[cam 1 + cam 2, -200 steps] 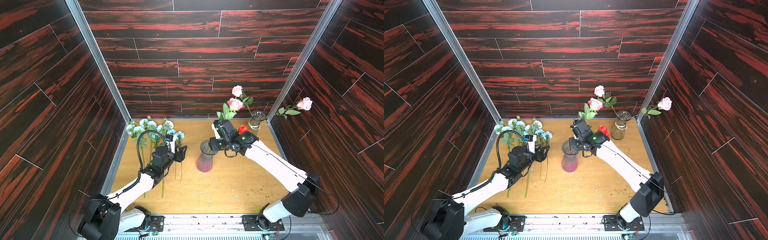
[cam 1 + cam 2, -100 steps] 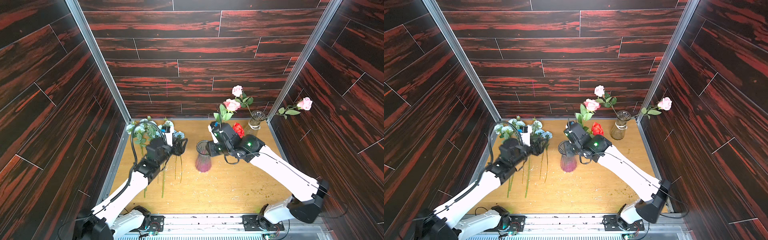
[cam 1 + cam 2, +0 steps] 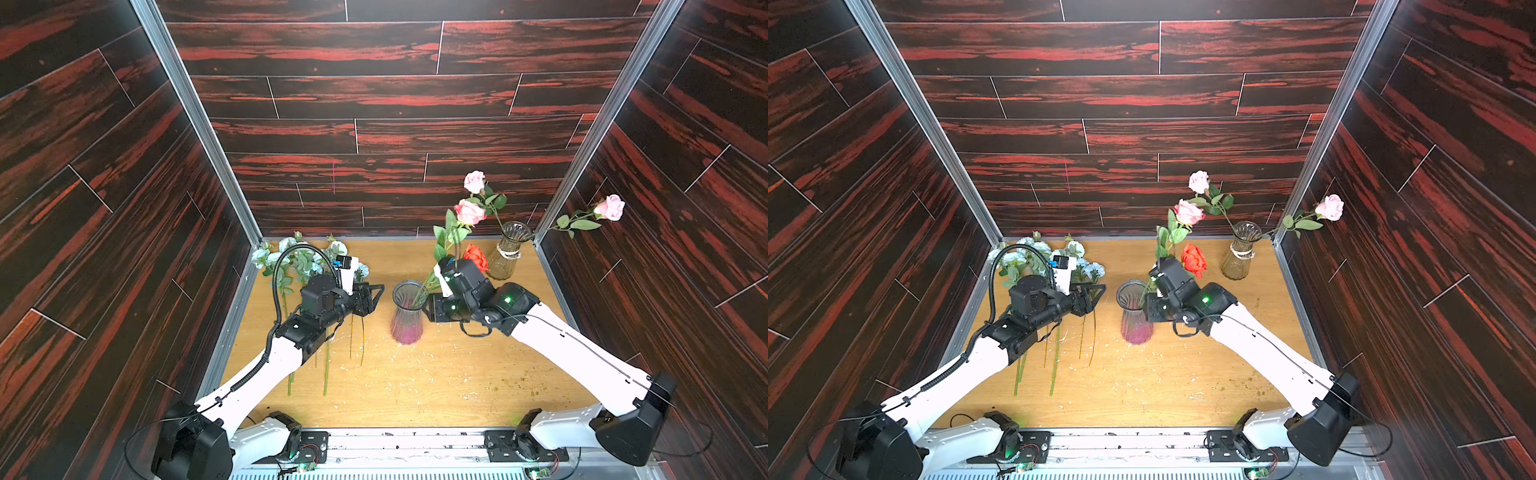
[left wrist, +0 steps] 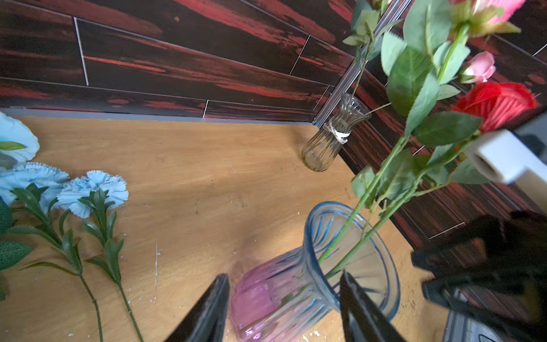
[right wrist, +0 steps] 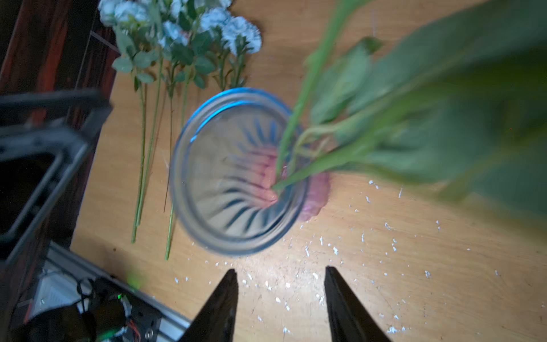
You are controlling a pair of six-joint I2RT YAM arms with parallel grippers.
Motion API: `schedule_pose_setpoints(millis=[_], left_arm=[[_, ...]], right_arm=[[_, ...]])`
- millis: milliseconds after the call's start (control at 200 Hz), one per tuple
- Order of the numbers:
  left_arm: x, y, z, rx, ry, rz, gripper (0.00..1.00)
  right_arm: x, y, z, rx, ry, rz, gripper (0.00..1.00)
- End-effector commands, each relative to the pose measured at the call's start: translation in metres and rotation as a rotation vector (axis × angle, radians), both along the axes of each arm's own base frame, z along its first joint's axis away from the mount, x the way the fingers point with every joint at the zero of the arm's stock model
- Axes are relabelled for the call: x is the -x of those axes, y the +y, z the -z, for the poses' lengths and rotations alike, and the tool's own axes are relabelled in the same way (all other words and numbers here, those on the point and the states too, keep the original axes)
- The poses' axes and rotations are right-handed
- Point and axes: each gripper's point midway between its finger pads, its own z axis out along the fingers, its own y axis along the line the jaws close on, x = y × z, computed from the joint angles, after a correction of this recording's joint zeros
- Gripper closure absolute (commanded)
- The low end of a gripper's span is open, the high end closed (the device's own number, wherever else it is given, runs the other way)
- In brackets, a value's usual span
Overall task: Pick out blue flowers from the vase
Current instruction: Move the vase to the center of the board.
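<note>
The blue flowers (image 3: 1094,270) lie flat on the bench (image 3: 436,382) by its far-left corner, blooms toward the far edge and thin stalks running toward the near edge. None is in the vase (image 3: 407,316) (pink at the base, blue at the rim), which stands upright near the middle. A pink rose (image 3: 469,212) and a red rose (image 3: 476,255) lean out of it toward the right edge. The left end effector (image 4: 284,274) sits just beside the vase on the flowers' side, jaws apart and empty. The right end effector (image 5: 279,269) is on the vase's other side, jaws likewise apart, gripping nothing. A clear glass vase (image 3: 505,255) with two pink roses stands in the far-right corner.
</note>
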Motion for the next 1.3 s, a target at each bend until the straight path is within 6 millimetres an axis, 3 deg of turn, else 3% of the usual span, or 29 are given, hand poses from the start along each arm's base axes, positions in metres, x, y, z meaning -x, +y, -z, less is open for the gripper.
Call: schedule_pose_setpoints(millis=[0,190,431,536,741,897,1067,1293], left_arm=[[-0.003,-0.001,0.002,-0.025,-0.039,0.008,0.39],[-0.004,0.000,0.014,-0.059,-0.037,0.004,0.39],[-0.002,0.002,0.014,-0.067,-0.046,0.003,0.39],[-0.002,0.004,0.015,-0.072,-0.049,-0.005,0.39],[0.000,0.013,0.016,-0.095,-0.059,-0.045,0.39],[-0.001,0.026,0.015,-0.106,-0.081,-0.114,0.39],[0.000,0.034,0.015,-0.121,-0.099,-0.148,0.39],[-0.001,0.036,0.018,-0.125,-0.104,-0.160,0.39]], right_arm=[[-0.017,0.016,-0.013,-0.129,-0.023,-0.020,0.51],[-0.034,0.028,0.001,-0.092,0.012,-0.032,0.56],[-0.040,0.025,0.017,-0.011,0.059,-0.025,0.60],[-0.042,0.026,0.023,0.026,0.084,-0.031,0.68],[-0.054,0.029,0.024,0.067,0.091,-0.031,0.98],[-0.065,0.023,0.017,0.060,0.080,-0.020,1.00],[-0.082,-0.003,0.008,0.047,0.056,0.026,1.00],[-0.123,-0.068,-0.006,0.005,-0.045,0.152,1.00]])
